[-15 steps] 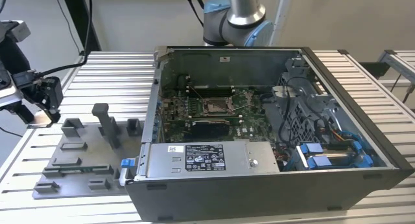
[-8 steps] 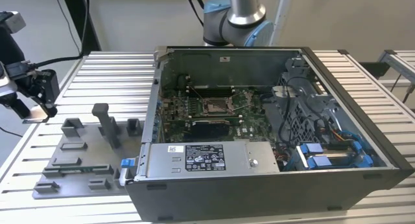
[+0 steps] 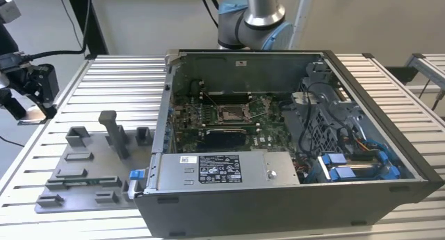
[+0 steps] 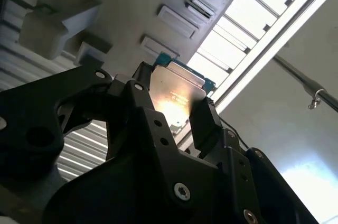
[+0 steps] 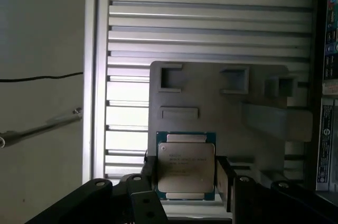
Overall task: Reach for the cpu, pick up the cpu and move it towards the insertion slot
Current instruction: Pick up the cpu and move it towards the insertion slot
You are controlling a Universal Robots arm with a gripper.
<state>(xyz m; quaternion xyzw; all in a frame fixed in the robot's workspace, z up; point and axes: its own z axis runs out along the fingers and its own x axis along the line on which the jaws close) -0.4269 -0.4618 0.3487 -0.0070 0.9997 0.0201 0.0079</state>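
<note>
The gripper (image 5: pixel 186 177) is narrow and holds the cpu (image 5: pixel 186 167) by two opposite edges, between its black, matte fingers (image 5: pixel 150 176). The cpu is a thin square chip. In the first wrist view its pale metallic lid has rounded steps and a blue-green border around it. In the second wrist view the cpu (image 4: pixel 177 93) catches a strong reflection, so its face looks washed out there, and its lower part is hidden behind the gripper (image 4: pixel 174 109) body.

The chip hangs in the air above a grey plastic fixture plate (image 5: pixel 222 108) with square pockets and raised blocks. This plate (image 3: pixel 90 162) lies on a ribbed, silvery metal table (image 3: pixel 118 89), near the table's edge at the exterior view's left.

The insertion slot (image 3: pixel 233 113) is well apart from the chip. It is a square socket with a shiny frame on the green board (image 3: pixel 268 136) inside the open dark grey computer case (image 3: pixel 292 198), which stands on the middle of the table.

At the exterior view's left border a dark tool (image 3: pixel 28 89) is cut off; it is probably the gripper, but the chip cannot be made out there. The arm (image 3: pixel 251 19) rises behind the case.
</note>
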